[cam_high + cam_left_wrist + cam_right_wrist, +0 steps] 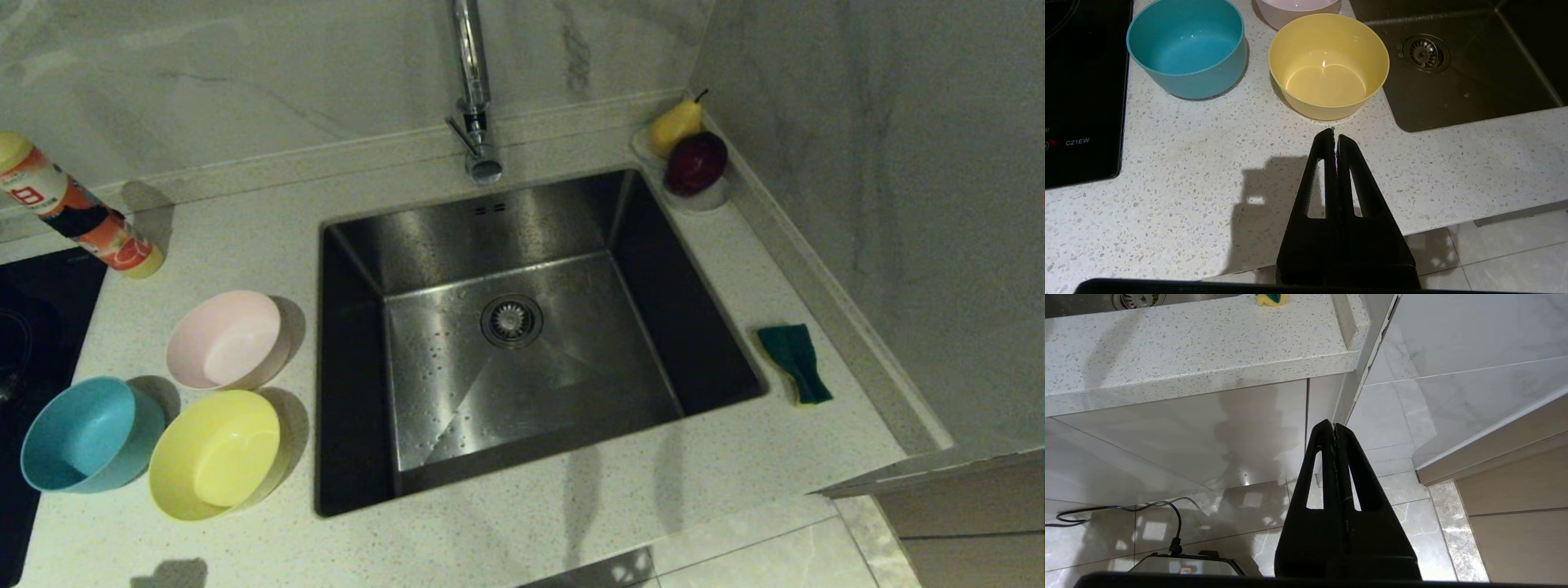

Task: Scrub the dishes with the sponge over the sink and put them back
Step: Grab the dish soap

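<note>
3 empty bowls stand upright left of the sink (522, 327): pink bowl (227, 340), blue bowl (90, 434), yellow bowl (216, 454); the green-faced sponge (795, 362) lies flat on its right

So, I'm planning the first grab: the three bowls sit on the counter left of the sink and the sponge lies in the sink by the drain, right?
Not quite. The sponge lies on the counter right of the sink, not in it, as the head view shows. The pink bowl, yellow bowl and blue bowl are left of the sink as you say.
</note>
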Available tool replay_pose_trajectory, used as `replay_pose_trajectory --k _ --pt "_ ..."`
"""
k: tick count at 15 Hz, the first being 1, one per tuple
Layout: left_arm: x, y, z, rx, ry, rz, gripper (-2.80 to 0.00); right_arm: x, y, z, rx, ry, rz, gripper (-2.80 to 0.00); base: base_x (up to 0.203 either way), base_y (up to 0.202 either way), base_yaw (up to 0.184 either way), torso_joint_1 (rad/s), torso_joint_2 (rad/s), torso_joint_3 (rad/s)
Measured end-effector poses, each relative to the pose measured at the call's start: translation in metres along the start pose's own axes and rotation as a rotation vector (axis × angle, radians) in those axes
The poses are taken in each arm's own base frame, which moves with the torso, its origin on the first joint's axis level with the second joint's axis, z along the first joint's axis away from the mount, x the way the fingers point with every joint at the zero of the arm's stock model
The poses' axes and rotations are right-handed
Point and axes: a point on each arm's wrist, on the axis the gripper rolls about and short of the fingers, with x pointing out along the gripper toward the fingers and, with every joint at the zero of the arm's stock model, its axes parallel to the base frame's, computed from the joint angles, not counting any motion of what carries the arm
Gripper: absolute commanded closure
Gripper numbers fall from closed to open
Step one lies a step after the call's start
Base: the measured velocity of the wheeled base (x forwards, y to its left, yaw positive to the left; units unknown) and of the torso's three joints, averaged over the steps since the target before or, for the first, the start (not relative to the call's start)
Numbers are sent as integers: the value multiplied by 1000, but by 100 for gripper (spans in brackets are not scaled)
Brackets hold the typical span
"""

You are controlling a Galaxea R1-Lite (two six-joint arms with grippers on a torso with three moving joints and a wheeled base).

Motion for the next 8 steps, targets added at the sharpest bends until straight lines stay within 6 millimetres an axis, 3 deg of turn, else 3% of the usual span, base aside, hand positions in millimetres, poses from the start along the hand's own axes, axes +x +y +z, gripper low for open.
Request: replay_pose_trajectory --k 8 --pt "0 0 0 0 0 0 0 0 0 0 0 0 0 0 0 0 0 0 0 0"
